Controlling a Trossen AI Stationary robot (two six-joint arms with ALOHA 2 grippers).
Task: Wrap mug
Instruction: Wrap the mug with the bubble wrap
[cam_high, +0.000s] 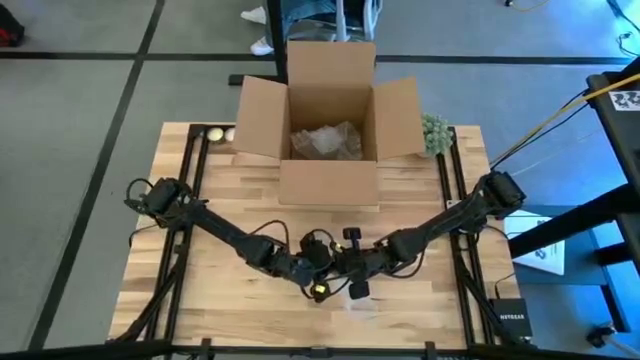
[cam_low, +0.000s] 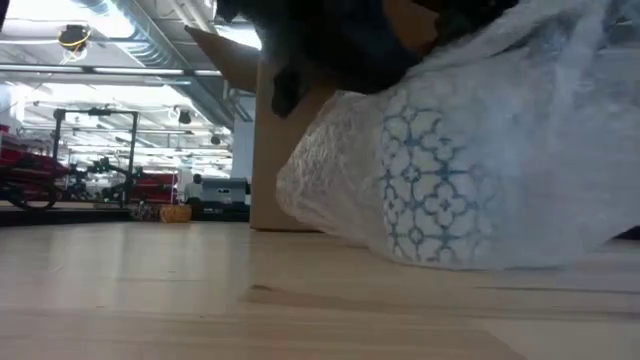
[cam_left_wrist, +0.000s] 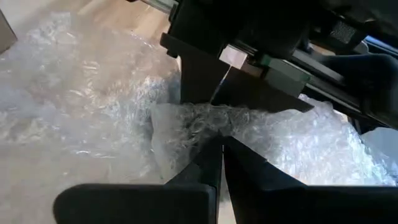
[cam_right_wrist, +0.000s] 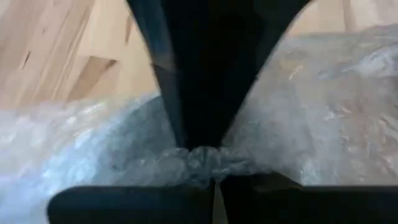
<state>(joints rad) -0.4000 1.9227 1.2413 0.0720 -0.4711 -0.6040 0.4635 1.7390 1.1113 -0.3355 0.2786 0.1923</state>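
Bubble wrap (cam_low: 480, 170) covered most of the mug (cam_low: 425, 195) near the table's front edge. My left gripper (cam_left_wrist: 219, 144) and right gripper (cam_right_wrist: 214, 177) each pinched the wrap tight. I thought only closing it remained.

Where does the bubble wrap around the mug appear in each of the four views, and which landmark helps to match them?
High view: bubble wrap mostly hidden under both grippers, near the table's front edge.
Low view: fills the right half, blue-patterned mug showing through.
Left wrist view: spread across the picture, a fold pinched between the fingers.
Right wrist view: bunched fold pinched at the bottom centre.
Shared landmark: cardboard box, also in the low view.
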